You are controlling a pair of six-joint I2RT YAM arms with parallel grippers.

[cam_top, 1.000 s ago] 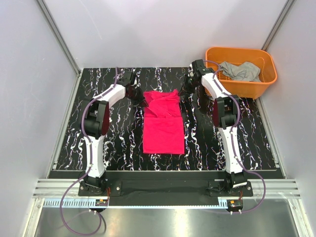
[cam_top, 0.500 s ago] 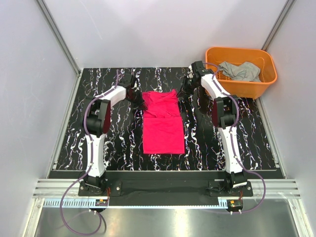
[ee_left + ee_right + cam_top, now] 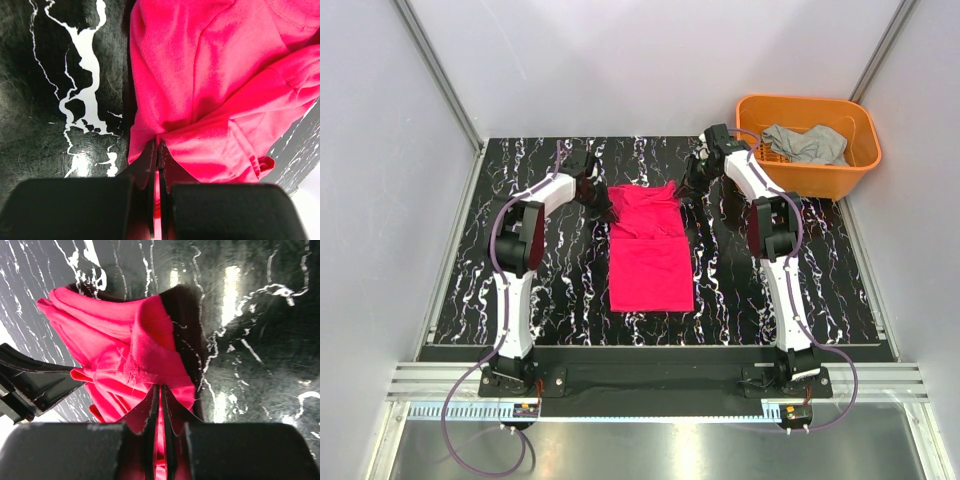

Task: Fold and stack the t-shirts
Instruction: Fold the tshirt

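The magenta-red t-shirt point(image 3: 650, 262) lies in the middle of the black marbled desk point(image 3: 550, 290), its near half flat and its far part rumpled. At the far corners the left end effector point(image 3: 607, 208) and right end effector point(image 3: 687, 190) are each pinched tight on the fabric. Farther right, the grey t-shirt point(image 3: 807, 143) sits heaped in the orange basket point(image 3: 820, 181).

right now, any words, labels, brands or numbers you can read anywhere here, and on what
No readable text in any view.
The magenta-red t-shirt, grey t-shirt and orange basket show no print or label.
The white marks on the table are marbling, not writing.
The small parts at the arm bases are too small to read.
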